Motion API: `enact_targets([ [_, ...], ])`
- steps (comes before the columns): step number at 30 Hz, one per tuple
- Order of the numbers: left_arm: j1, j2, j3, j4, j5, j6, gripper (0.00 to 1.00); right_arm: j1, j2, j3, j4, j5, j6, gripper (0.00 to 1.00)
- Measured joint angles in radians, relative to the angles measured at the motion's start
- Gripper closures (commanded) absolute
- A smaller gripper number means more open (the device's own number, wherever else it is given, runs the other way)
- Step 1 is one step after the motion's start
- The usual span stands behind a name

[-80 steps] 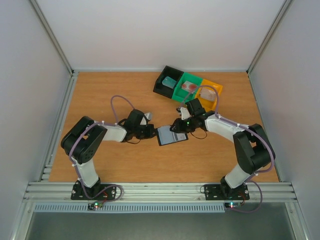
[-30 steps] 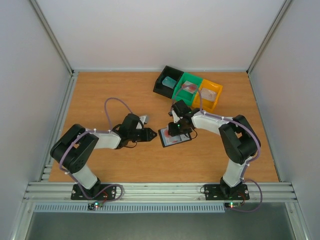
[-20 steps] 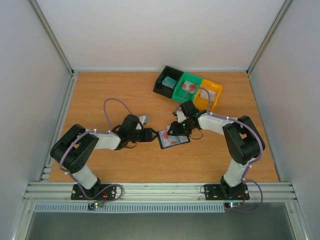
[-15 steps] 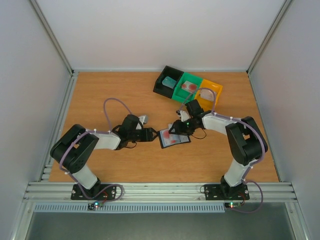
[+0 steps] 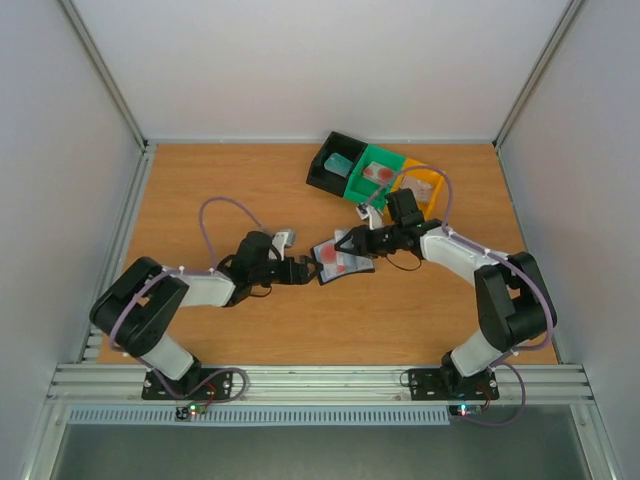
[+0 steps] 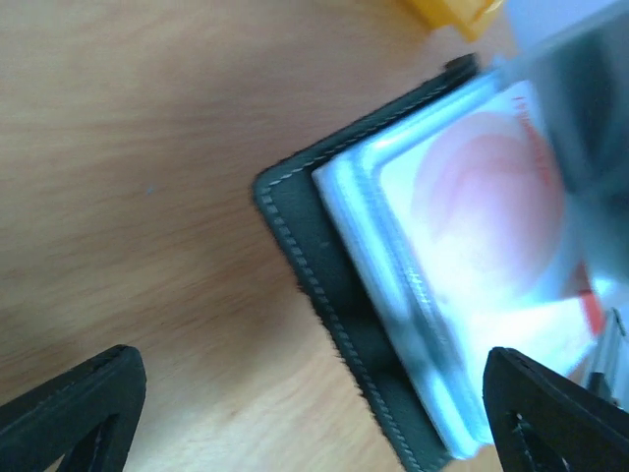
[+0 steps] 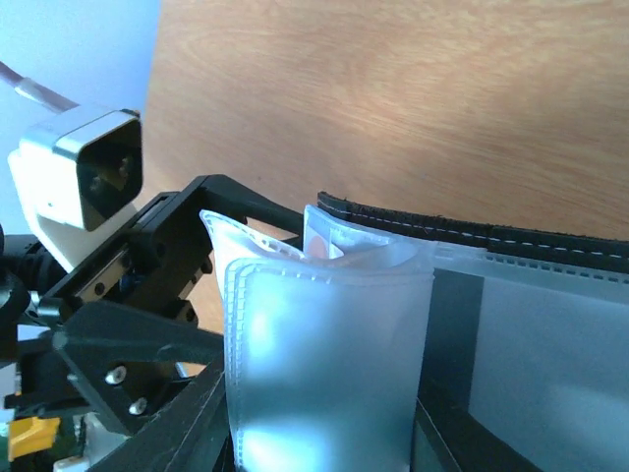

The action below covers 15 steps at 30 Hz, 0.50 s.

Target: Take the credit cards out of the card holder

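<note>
The card holder (image 5: 345, 266) sits near the middle of the surface (image 5: 230, 180), open, with its 2 o'clock edge raised off the wood. One red credit card (image 5: 333, 254) shows inside it, behind a clear sleeve (image 7: 324, 344). My right pincer (image 5: 366, 243) comes in from 2 o'clock and is pinched on that bundle of sleeves, holding the holder up by them. My left pincer (image 5: 306, 270) waits just off the 8 o'clock corner with its jaws spread wide and nothing in them.

Out at 1 o'clock stand the black tray (image 5: 322, 172), green tray (image 5: 360, 183) and orange tray (image 5: 433, 181). A teal card (image 5: 340, 163) lies in the black one and a pink card (image 5: 378, 173) in the green. The orange one is half hidden by my arm.

I judge this to be the last extraction. Next I need the left jaws to slide over the red card's exposed edge, close on the card alone, and draw it toward 8 o'clock while the right keeps the sleeve still.
</note>
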Motion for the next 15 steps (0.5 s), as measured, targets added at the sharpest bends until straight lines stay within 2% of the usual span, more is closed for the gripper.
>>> enact_targets([
  [3,0.001,-0.072,-0.009,0.021,0.027,0.011,0.01,-0.013,-0.043,-0.005,0.005,-0.014,0.005,0.85],
  [9,0.03,-0.273,-0.009,0.071,0.143,0.015,0.01,-0.023,-0.183,-0.003,-0.018,-0.008,-0.003,0.85],
  [15,0.034,-0.349,-0.014,0.087,0.151,-0.023,0.01,-0.023,-0.301,0.042,-0.035,-0.012,-0.004,0.84],
])
